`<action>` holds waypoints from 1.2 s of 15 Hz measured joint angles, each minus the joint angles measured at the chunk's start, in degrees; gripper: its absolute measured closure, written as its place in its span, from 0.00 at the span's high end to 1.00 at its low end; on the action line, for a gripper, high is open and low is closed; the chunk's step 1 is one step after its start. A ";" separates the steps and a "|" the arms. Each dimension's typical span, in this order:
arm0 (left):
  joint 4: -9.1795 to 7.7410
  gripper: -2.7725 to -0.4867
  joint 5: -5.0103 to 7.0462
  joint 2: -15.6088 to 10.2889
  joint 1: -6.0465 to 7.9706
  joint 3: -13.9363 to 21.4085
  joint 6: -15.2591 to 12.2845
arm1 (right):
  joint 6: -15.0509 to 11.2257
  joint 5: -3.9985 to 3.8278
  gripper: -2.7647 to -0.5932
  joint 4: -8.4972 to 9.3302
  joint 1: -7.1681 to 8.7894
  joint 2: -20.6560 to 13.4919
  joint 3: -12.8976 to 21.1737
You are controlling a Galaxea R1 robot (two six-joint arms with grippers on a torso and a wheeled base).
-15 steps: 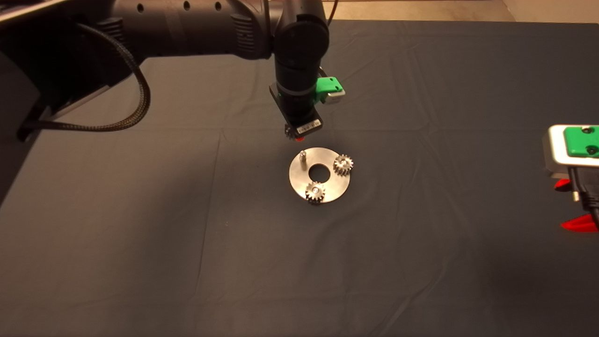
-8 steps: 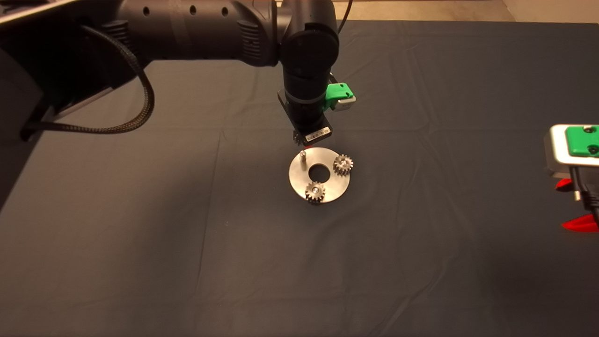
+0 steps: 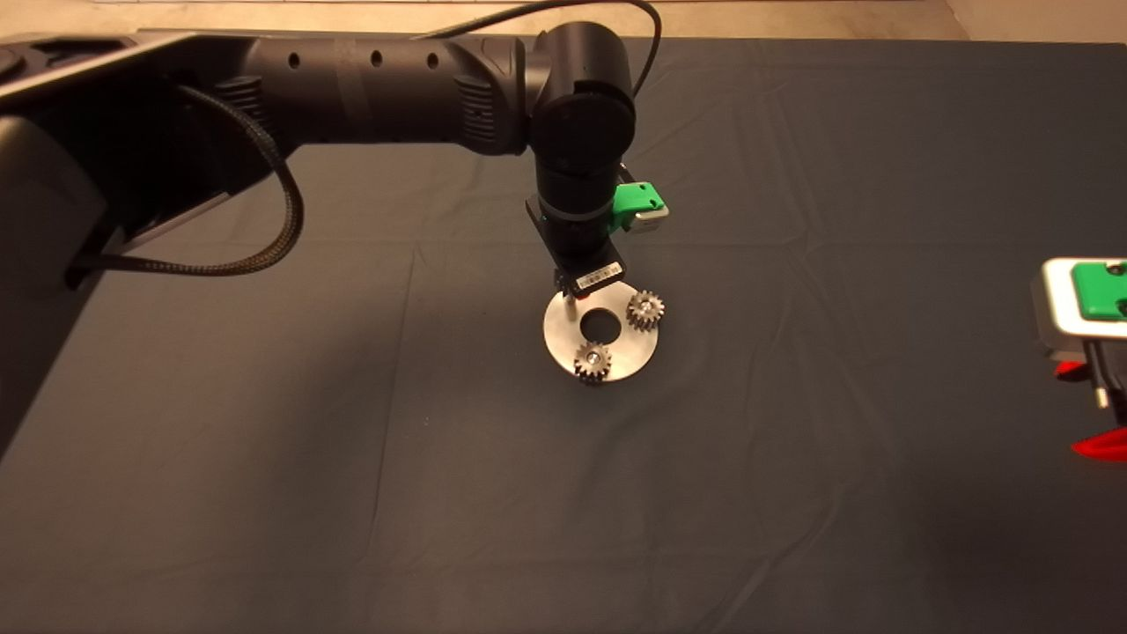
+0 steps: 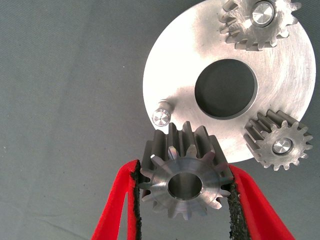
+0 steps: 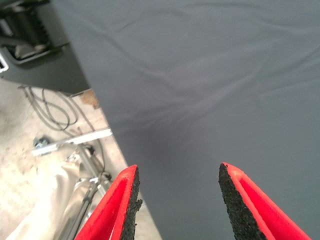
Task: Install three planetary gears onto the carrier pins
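Observation:
A round silver disc (image 3: 563, 339) (image 4: 175, 75) with a central hole lies mid-mat. Two planetary gears sit on its carrier pins, one at the right (image 3: 645, 310) (image 4: 256, 21) and one at the front (image 3: 593, 362) (image 4: 279, 145). The bare third pin (image 3: 571, 305) (image 4: 162, 115) stands at the disc's left edge. My left gripper (image 4: 184, 192) is shut on a third gear (image 4: 184, 175), which hangs close above and beside that pin. In the head view the left arm's wrist (image 3: 581, 238) hides this gear. My right gripper (image 5: 177, 200) (image 3: 1092, 414) waits open at the mat's right edge.
The dark mat (image 3: 352, 458) shows creases around the disc. The right wrist view takes in the mat's edge and the floor beyond, with cables and metal hardware (image 5: 60, 130).
My left arm has come down and toward the disc with the gear, from behind the disc to just over the bare pin. The right gripper has shifted slightly at the right edge.

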State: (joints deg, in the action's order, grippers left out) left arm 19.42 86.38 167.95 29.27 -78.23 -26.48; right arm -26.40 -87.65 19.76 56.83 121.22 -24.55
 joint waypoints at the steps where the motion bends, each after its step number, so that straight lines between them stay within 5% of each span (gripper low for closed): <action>1: 0.01 0.14 -0.02 0.00 -0.01 0.00 0.00 | 0.00 0.02 0.26 0.39 0.00 0.00 0.36; 5: 0.27 0.14 0.01 0.00 0.00 0.00 0.15 | 0.00 0.01 0.26 1.18 -0.47 -0.13 1.81; 11: 0.63 0.14 0.09 0.18 -0.02 -1.62 2.78 | 0.00 0.02 0.26 1.51 -5.32 -0.13 2.65; 14: 0.80 0.14 0.09 0.51 -0.26 -1.67 2.95 | 0.00 0.02 0.26 1.51 -5.96 -0.09 2.67; 18: 4.96 0.14 0.02 0.62 -3.95 -1.65 3.19 | 0.00 0.00 0.26 1.49 -6.39 -0.09 2.71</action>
State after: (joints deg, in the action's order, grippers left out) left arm 24.38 86.41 168.57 25.32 -79.87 -23.28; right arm -26.40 -87.65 21.25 50.44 121.14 -21.85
